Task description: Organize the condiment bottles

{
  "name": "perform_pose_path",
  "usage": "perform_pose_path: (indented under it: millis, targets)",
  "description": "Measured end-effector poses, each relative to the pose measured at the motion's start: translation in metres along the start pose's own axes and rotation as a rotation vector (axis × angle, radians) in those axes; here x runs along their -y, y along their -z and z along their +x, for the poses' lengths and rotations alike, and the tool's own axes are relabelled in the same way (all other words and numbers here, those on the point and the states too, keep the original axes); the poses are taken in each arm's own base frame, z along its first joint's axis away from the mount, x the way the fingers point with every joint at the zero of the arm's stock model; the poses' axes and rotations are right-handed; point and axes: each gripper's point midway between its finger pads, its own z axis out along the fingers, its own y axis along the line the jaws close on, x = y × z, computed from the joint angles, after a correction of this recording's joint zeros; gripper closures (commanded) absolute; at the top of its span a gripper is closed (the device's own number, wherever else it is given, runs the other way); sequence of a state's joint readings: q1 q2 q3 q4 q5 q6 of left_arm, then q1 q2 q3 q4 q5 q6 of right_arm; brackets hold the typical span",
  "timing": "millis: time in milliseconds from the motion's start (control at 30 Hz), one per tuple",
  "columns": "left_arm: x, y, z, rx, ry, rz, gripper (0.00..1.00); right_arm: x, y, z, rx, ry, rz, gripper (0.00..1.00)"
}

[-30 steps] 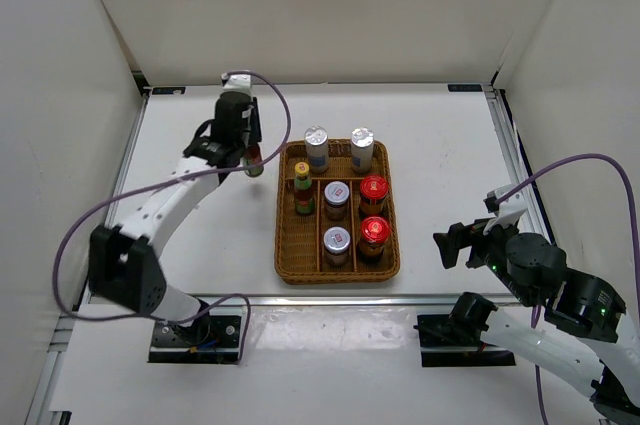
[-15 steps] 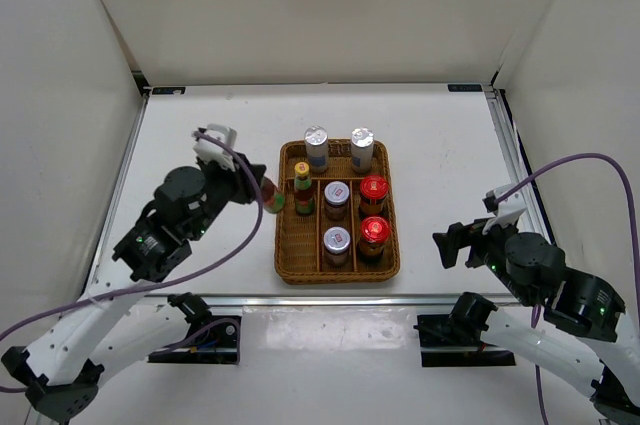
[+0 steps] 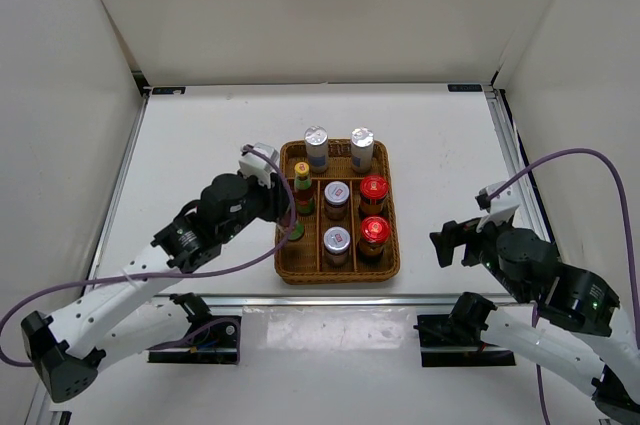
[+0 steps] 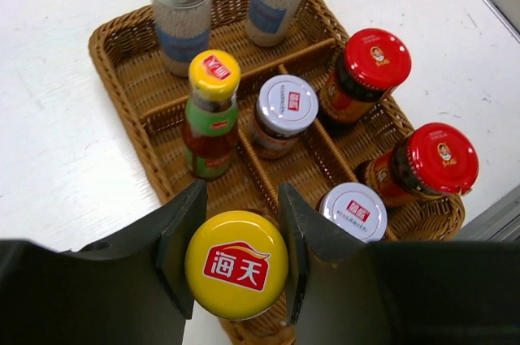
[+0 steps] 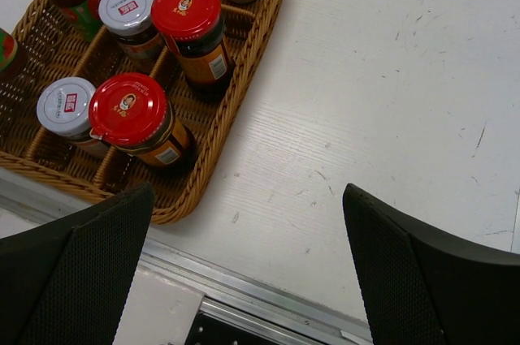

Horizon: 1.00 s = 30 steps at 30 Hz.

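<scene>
While my left gripper (image 4: 237, 239) is clamped on a yellow-capped bottle (image 4: 236, 265) above the wicker tray (image 3: 340, 276), at its 7 o'clock corner, I risk toppling its twin (image 4: 213, 114) at 10 o'clock or catching the rim. My right gripper (image 5: 245, 191) hangs spread apart, holding nothing.

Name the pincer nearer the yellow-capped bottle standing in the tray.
Left. The left pincer, gripping the other bottle, is just beside the standing bottle; right pincer sits beyond the tray's right edge.

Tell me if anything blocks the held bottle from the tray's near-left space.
Nothing visible does. The left gripper holds the yellow-capped bottle above that space of the wicker tray, which looks free; the other yellow-capped bottle stands farther back in the same column.
</scene>
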<state>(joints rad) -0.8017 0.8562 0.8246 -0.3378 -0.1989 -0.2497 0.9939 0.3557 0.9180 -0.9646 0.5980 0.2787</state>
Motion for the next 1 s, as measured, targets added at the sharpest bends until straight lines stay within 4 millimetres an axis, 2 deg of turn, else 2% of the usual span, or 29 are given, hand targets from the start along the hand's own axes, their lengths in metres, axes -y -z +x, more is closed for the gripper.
perform_pose_path:
  millis: [167, 400, 533, 633, 667, 700, 767, 800, 833, 867, 1000]
  targets:
    - [0.009, -0.016, 0.006, -0.003, -0.012, 0.02, 0.88, 0.0, -0.001, 0.0, -0.006, 0.003, 0.002, 0.0]
    - [0.01, -0.037, 0.048, -0.097, -0.073, 0.005, 0.88, -0.002, -0.004, 0.002, -0.02, 0.012, 0.006, 0.0]
    - [0.008, -0.043, 0.063, -0.12, -0.092, 0.0, 0.88, -0.002, -0.004, 0.002, -0.021, 0.013, 0.006, 0.0]
    - [0.008, -0.043, 0.064, -0.121, -0.104, -0.001, 0.86, -0.002, -0.004, 0.002, -0.021, 0.013, 0.006, 0.0]
    - [0.008, -0.043, 0.063, -0.116, -0.105, 0.0, 0.8, -0.002, -0.004, 0.002, -0.021, 0.013, 0.006, 0.0]
    - [0.009, -0.043, 0.062, -0.11, -0.108, 0.002, 0.63, -0.002, -0.004, 0.002, -0.022, 0.013, 0.007, 0.0]
    - [0.01, -0.044, 0.06, -0.1, -0.112, 0.005, 0.48, -0.002, -0.004, 0.002, -0.024, 0.015, 0.007, 0.0]
    - [0.011, -0.044, 0.059, -0.096, -0.113, 0.008, 0.33, -0.002, -0.005, 0.002, -0.025, 0.016, 0.008, 0.0]
    - [0.012, -0.044, 0.056, -0.085, -0.113, 0.01, 0.1, -0.002, -0.005, 0.002, -0.026, 0.016, 0.008, 0.0]
    - [0.013, -0.045, 0.052, -0.071, -0.119, 0.012, 0.0, -0.002, -0.005, 0.002, -0.027, 0.017, 0.008, 0.0]
    - [0.015, -0.041, 0.034, -0.021, -0.112, 0.011, 0.0, -0.002, -0.005, 0.002, -0.027, 0.017, 0.008, 0.0]
